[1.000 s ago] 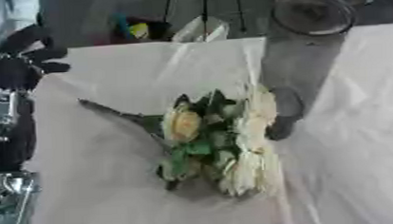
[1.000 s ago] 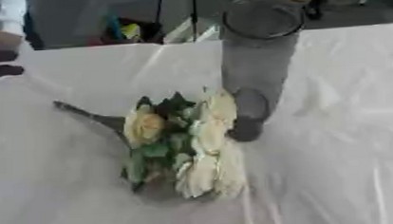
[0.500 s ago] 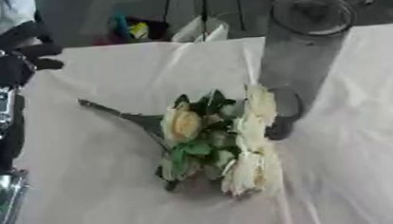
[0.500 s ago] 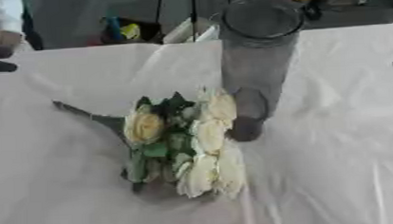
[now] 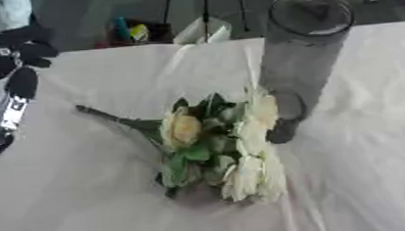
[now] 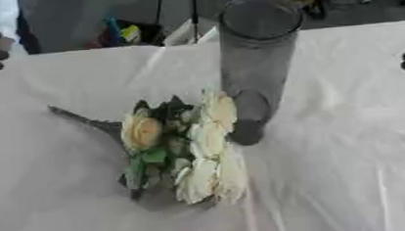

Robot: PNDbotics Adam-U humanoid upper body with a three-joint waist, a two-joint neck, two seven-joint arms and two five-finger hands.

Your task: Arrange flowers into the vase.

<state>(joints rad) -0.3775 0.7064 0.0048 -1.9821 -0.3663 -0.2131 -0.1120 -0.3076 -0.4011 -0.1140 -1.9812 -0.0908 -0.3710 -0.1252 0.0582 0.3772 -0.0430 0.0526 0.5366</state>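
Our left hand, fingers open, holding nothing, hovers far left, nearest the flowers, whose stem points toward it, lying beside the upright vase.

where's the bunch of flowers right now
The bunch of flowers lies flat on the white tablecloth near the middle of the left eye view, just left of the tall glass vase, stems pointing toward the robot's left.
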